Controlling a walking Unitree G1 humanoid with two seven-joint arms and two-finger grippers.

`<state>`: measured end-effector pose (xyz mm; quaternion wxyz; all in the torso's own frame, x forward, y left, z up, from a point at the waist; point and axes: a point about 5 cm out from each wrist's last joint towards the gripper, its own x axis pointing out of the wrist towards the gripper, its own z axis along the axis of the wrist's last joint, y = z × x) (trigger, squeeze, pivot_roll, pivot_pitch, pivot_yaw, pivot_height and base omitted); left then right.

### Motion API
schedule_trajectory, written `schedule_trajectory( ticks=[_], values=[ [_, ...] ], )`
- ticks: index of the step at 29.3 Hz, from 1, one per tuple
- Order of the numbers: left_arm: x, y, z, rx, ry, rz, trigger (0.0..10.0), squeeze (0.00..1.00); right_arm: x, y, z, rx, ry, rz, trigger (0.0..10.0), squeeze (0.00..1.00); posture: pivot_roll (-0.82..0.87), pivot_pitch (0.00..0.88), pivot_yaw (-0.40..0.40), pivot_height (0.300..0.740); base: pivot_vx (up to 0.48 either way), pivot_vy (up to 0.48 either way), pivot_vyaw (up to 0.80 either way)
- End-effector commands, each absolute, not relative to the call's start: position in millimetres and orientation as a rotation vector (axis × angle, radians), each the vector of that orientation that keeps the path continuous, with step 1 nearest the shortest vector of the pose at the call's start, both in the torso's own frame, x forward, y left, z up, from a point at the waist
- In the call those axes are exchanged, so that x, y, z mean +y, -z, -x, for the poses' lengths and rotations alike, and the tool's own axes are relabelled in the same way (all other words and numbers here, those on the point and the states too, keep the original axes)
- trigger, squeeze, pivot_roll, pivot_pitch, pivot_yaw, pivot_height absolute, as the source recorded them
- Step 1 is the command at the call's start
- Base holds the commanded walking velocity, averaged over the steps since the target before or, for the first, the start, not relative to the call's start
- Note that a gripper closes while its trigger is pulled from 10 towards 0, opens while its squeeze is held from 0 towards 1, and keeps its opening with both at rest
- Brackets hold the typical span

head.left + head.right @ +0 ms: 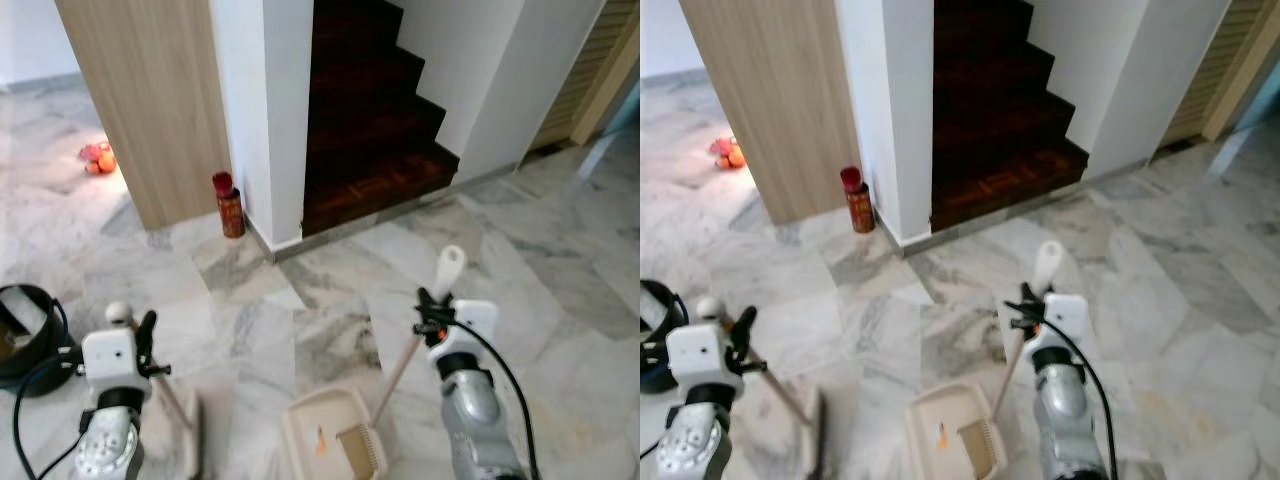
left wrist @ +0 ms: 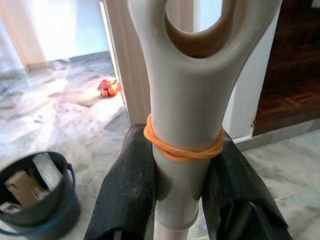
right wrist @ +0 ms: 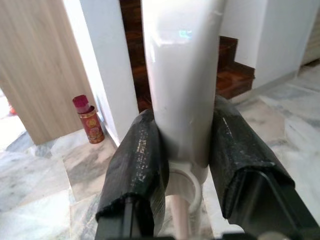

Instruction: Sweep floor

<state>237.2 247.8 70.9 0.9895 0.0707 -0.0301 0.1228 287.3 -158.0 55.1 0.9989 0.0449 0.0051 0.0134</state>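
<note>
My left gripper [image 2: 182, 185] is shut on the cream broom handle [image 2: 187, 115], just below an orange rubber band [image 2: 182, 150] wound round it. The broom head [image 1: 188, 430] rests on the marble floor at the lower left. My right gripper [image 3: 182, 170] is shut on the white dustpan handle [image 3: 182, 75], whose rod slants down to the beige dustpan [image 1: 335, 435] lying on the floor between my arms. A small orange scrap [image 1: 320, 438] lies in the pan.
A black bucket [image 1: 25, 330] with rubbish stands at the left. A red can [image 1: 229, 205] stands by the white pillar [image 1: 265, 110], beside a wooden panel [image 1: 150, 100]. Dark wooden stairs [image 1: 370, 120] rise ahead. Red and orange items [image 1: 97, 158] lie far left.
</note>
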Motion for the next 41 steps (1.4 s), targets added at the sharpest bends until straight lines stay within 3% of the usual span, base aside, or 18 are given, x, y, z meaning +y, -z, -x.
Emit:
schedule_trajectory(
  ticks=[1,13,41],
  values=[
    [242.8,-80.0,-241.4,-0.105,-0.232,-0.148,10.0,0.00,-164.7,-63.4,-289.6,-0.033,-0.001,-0.106,10.0,0.00,0.03,0.000,-0.008,0.740,0.000,0.356,0.00],
    [242.2,-79.6,-240.4,-0.102,-0.234,-0.146,10.0,0.00,-162.6,-65.4,-289.4,-0.045,-0.023,-0.082,10.0,0.00,0.04,0.000,-0.013,0.740,0.000,0.358,0.00],
    [241.1,-79.9,-240.3,-0.104,-0.225,-0.148,10.0,0.00,-156.9,-65.7,-290.0,-0.047,-0.055,-0.084,10.0,0.00,0.05,0.000,-0.013,0.740,0.000,0.359,0.49]
  ],
)
